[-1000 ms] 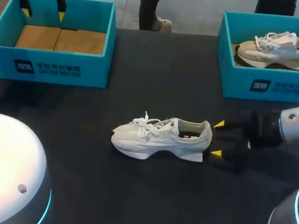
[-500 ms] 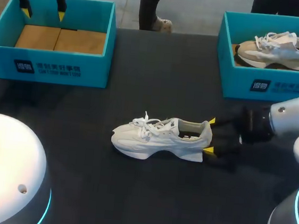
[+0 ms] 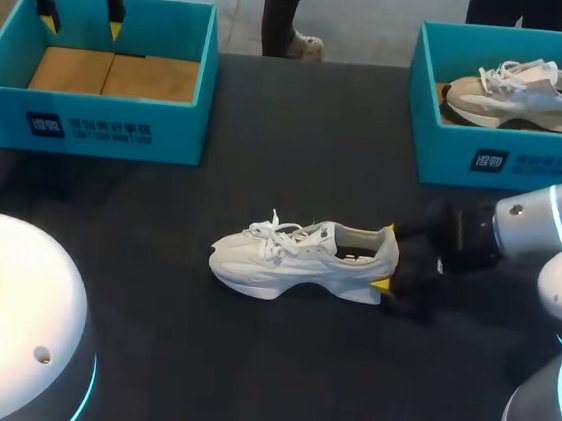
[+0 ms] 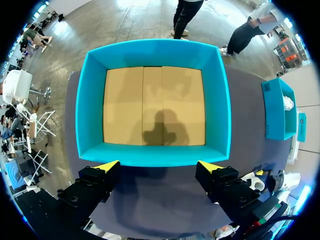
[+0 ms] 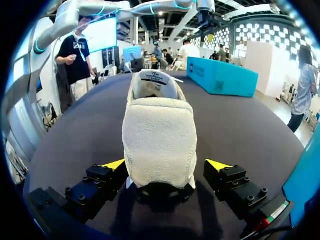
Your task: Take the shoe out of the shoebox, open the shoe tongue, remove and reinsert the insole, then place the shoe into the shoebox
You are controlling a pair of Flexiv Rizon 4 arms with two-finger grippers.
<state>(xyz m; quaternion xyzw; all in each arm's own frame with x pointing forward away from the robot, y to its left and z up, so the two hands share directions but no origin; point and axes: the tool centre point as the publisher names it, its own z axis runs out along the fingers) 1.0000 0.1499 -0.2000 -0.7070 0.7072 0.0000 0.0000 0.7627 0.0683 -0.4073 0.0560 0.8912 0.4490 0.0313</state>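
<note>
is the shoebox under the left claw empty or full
Empty. The shoebox under the left claw shows only its bare cardboard floor; the white shoe lies out on the table.

dark table (image 3: 299, 132), white shoe (image 3: 296, 262) at its middle, teal shoebox (image 3: 89, 125) back left, second shoebox (image 3: 513, 159) back right

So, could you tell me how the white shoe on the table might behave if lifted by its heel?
The shoe looks light for its size, being a slim fabric trainer. Its padded heel collar will probably squash between the fingers. Held at the heel alone, the long toe end would likely droop or swing.
</note>
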